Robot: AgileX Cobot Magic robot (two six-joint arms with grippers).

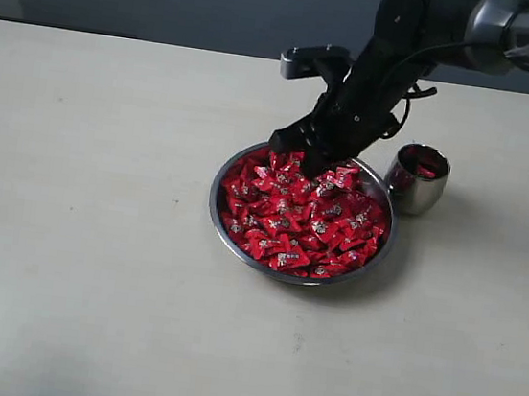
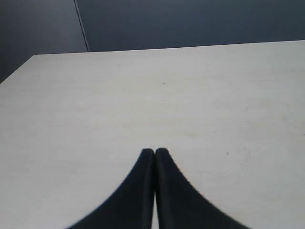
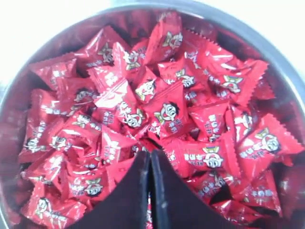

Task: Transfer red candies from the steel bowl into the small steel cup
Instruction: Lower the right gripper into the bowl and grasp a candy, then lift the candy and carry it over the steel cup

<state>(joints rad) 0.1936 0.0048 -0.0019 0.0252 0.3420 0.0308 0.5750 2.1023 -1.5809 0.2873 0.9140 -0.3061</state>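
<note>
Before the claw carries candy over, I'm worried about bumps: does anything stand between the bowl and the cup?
Nothing visible does. The cup stands close beside the bowl, with no object between them.

"PiPER" on rt arm (image 1: 502, 29); candies (image 3: 167, 112): marks prob. unreadable

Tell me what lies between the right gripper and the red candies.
Nothing: the right wrist view shows the right gripper tip-down among the red candies in the steel bowl.
</note>
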